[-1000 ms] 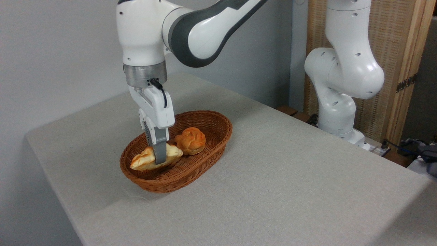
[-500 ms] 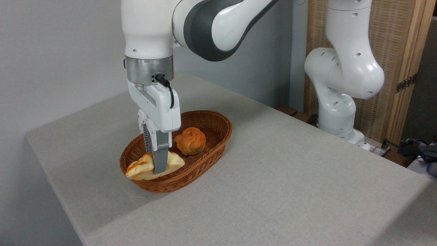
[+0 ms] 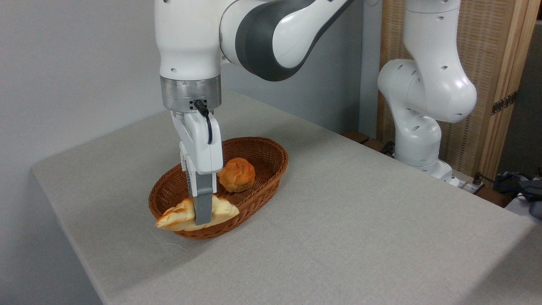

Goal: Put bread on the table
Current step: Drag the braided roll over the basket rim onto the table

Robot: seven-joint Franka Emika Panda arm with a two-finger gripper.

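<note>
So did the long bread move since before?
Yes. The long bread, pinched in the gripper, has come up and toward the camera. Earlier it lay inside the wicker basket; now it hangs over the basket's near rim. The round bun stayed put.

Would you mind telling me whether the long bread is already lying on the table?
No, the bread is held in the gripper, over the front rim of the wicker basket.
</note>
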